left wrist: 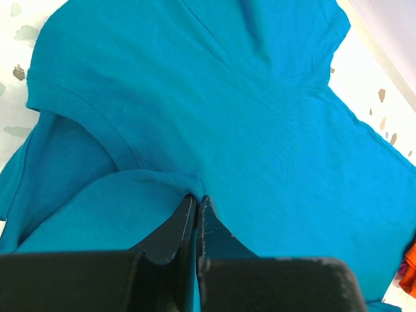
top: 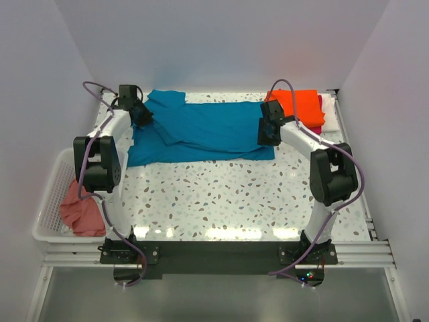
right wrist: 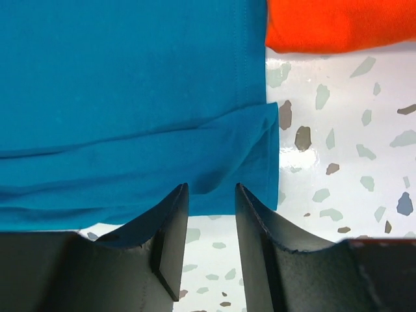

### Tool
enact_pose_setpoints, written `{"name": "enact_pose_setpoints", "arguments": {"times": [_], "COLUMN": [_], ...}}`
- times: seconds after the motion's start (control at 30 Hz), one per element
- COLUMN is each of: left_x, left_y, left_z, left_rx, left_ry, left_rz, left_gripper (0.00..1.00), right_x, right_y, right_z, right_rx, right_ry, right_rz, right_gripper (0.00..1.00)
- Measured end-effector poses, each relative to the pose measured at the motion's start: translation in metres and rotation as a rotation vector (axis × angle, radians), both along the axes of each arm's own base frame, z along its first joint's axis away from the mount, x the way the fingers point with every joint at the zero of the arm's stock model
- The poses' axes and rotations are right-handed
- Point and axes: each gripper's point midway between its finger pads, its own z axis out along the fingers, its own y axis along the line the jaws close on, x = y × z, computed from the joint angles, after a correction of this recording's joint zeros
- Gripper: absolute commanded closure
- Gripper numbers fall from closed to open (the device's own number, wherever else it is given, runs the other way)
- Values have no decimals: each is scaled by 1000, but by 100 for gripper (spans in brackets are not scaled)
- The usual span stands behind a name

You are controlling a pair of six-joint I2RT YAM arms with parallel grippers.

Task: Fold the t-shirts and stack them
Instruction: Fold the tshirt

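Observation:
The teal-blue t-shirt (top: 201,131) lies spread across the far half of the table, partly folded along its near edge. At the shirt's left end, near the sleeve, my left gripper (top: 142,114) is shut on a pinch of teal cloth (left wrist: 214,117), which rises into the closed tips (left wrist: 197,197). My right gripper (top: 268,134) is at the shirt's right hem. Its jaws (right wrist: 211,188) stand apart, with the folded teal hem (right wrist: 195,162) just beyond the tips. A folded orange t-shirt (top: 297,105) sits at the far right, with a magenta sliver (top: 315,129) under it. The salmon-pink t-shirt (top: 82,211) lies crumpled in the basket.
A white lattice basket (top: 48,201) hangs off the table's left edge. Something white (top: 330,114) lies beside the orange stack against the right wall. The speckled tabletop (top: 221,194) extends toward the arm bases. The orange shirt's edge (right wrist: 338,23) is close to the teal hem.

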Motion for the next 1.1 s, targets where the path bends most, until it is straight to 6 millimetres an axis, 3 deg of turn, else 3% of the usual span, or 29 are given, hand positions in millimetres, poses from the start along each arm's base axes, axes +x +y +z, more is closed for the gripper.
{"name": "enact_pose_setpoints", "arguments": {"times": [0.3,0.53,0.77,1.1], "left_x": [0,0,0,2], "left_y": [-1,-1,3,6], "left_z": [0,0,0,2], "left_rx": [-5,-8,-10,-23], "left_ry": [0,-1,-2,-9], "left_rz": [-5,-6,-1,-2], "left_gripper": [100,100,100,100], "right_x": [3,2,15,37], "right_y": [0,0,5,4], "right_z": [-10,-11,-4,1], "right_rx": [-13,-16,-5,18], "right_ry": [25,30,12,-8], "right_rz": [4,5,6,-11], "right_gripper": [63,88,99,100]}}
